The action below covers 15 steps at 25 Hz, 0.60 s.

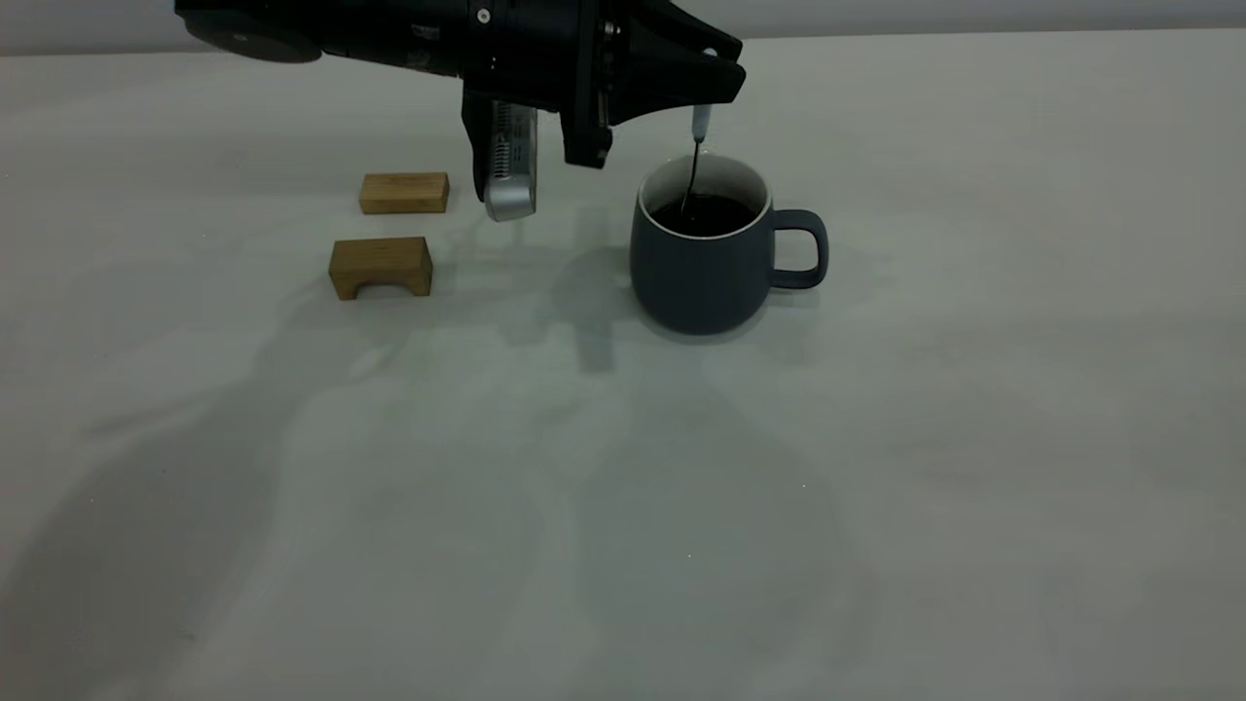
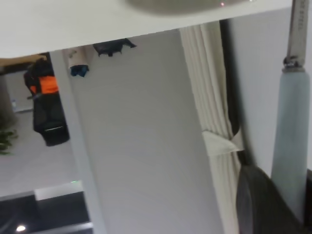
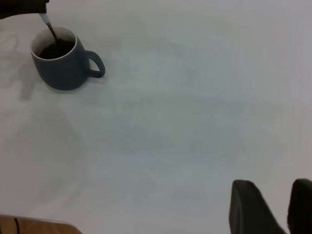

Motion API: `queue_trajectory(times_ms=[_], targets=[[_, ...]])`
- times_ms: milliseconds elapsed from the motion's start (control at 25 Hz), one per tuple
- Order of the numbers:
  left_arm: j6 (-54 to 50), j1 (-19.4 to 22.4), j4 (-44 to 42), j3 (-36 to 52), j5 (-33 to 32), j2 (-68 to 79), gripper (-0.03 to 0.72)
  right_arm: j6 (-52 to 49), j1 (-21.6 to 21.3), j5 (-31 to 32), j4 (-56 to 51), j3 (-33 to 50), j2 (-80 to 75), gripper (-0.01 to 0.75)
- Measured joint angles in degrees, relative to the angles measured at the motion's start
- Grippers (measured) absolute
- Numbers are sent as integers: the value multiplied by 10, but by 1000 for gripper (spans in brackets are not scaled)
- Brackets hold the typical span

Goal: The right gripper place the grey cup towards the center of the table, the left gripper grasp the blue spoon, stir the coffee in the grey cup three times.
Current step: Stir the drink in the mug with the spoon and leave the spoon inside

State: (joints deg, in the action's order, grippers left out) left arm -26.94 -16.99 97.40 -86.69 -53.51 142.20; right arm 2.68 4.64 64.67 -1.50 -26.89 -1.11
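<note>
The grey cup (image 1: 699, 277) stands upright near the middle of the table (image 1: 925, 487), its handle pointing right, with dark coffee (image 1: 718, 216) inside. My left gripper (image 1: 718, 95) hovers just above the cup's rim, shut on the pale handle of the blue spoon (image 1: 700, 122). The spoon hangs upright with its dark stem dipping into the coffee. The left wrist view shows that handle (image 2: 291, 146) against a dark finger (image 2: 258, 204). In the right wrist view my right gripper (image 3: 275, 207) sits far from the cup (image 3: 61, 70), holding nothing; it is outside the exterior view.
Two brown wooden blocks lie left of the cup: a flat one (image 1: 404, 193) farther back and an arch-shaped one (image 1: 382, 267) in front of it. The left arm's silver camera module (image 1: 510, 161) hangs between the blocks and the cup.
</note>
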Motion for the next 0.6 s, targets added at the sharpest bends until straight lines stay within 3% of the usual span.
queue_trajectory(times_ms=[400, 600], targets=[[-13, 0, -26, 0, -101, 13, 164, 0, 0, 0, 0, 0, 0, 239], [-69, 3, -57, 0, -80, 13, 164, 0, 0, 0, 0, 0, 0, 239]])
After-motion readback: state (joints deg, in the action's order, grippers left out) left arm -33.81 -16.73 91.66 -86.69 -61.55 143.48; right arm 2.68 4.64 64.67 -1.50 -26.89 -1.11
